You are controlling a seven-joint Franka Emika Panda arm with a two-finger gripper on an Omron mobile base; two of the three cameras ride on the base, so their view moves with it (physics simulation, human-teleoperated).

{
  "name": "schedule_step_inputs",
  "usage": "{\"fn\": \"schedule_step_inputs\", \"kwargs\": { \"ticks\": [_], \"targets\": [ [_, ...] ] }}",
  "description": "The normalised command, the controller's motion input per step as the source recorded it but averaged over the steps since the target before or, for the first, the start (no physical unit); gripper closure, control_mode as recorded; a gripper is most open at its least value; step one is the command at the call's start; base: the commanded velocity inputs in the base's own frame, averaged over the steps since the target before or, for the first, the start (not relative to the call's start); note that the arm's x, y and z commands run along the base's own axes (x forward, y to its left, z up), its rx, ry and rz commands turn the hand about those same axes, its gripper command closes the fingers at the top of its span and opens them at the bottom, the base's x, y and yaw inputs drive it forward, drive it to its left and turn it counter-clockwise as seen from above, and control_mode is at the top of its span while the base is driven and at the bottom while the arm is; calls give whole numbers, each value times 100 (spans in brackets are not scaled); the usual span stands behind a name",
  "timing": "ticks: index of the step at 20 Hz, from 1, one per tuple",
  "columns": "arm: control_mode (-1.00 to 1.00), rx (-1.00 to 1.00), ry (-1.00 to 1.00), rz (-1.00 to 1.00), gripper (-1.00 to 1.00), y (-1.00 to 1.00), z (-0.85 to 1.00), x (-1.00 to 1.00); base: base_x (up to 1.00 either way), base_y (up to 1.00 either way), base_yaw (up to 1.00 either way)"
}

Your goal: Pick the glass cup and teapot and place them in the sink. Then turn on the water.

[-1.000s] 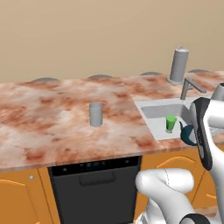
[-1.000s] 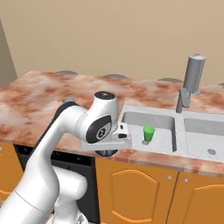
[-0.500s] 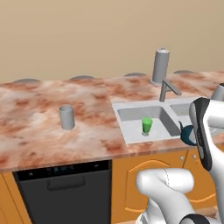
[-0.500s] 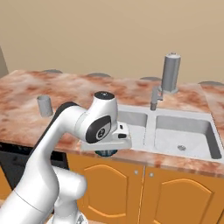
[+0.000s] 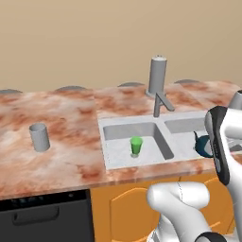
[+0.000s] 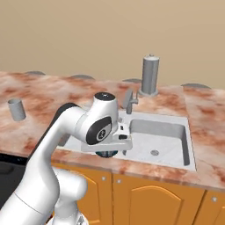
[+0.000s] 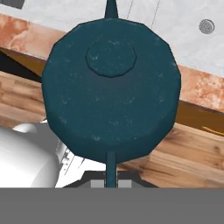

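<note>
Since a moment ago the whole scene has slid leftward across both base views, so it is the base that has driven along the bench, not the things on it. The small round dark teal teapot [image 7: 112, 89] with its knob lid is carried along at the end of the white arm: in the hand view it sits right up against the camera, thin handle toward the bottom edge and spout pointing away toward the basin. In the left base view the teapot [image 5: 204, 145] peeks out from behind the forearm, level with the front rim of the right basin. I cannot tell from these pictures whether the claw's fingers are clamped on it, as the pot's body hides them.

Beneath and beyond the teapot lies the light grey double-basin sink [image 5: 109, 153], and the hand view shows the right basin's round drain past the pot's far side, with the bench's front edge and the orange cabinet fronts directly under it. The right basin [image 6: 186, 145] lies wide open. In the left basin stands a small bright green cup [image 5: 136, 145], upright, apart from the walls.

Behind the divider rises the tall grey cylindrical tap [image 5: 158, 77], spout angled over the sink. The plain grey tumbler [image 5: 39, 137] stands upright on the reddish marbled bench [image 5: 66, 160], well apart from the sink on its left, with bare bench all round it.
</note>
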Motion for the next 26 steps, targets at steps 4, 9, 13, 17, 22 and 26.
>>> {"fn": "schedule_step_inputs", "kwargs": {
  "ticks": [4, 9, 13, 17, 22, 26],
  "targets": [
    [100, 0, 0, 0, 100, 0, 0, 0, 55, -61, 1],
    [100, 0, 0, 0, 100, 0, 0, 0, 51, -56, 2],
    [100, 0, 0, 0, 100, 0, 0, 0, 48, -56, 3],
    [100, 0, 0, 0, 100, 0, 0, 0, 54, -57, 6],
    [100, 0, 0, 0, 100, 0, 0, 0, 33, -54, 9],
    [-100, 0, 0, 3, 100, -27, 0, 5, 0, 0, 0]
  ]
}}
